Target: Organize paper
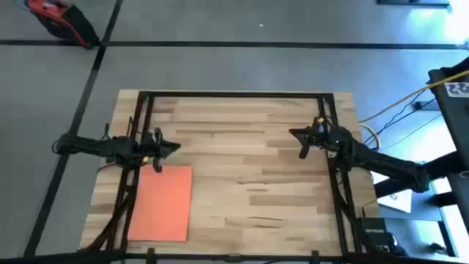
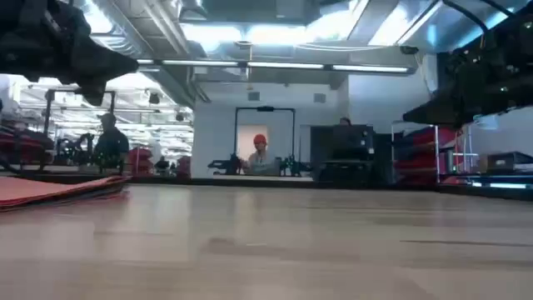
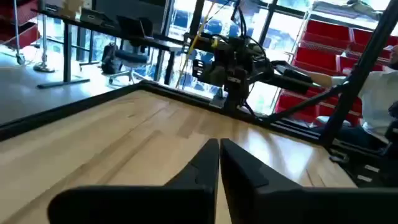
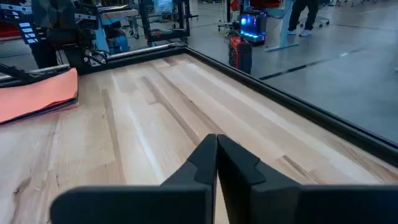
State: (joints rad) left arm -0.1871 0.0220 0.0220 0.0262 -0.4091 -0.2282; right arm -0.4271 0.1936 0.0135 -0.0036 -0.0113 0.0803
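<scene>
A stack of paper with an orange sheet on top lies flat on the wooden table at its near left; it also shows in the low view and in the right wrist view, where darker edges peek from under the orange. My left gripper hovers just beyond the stack's far edge, shut, holding nothing. My right gripper hangs over the table's right half, shut and empty.
A black frame runs around the tabletop's far edge and down both sides. Bare wood stretches between the two arms and right of the stack. Beyond the table, a person sits in the room.
</scene>
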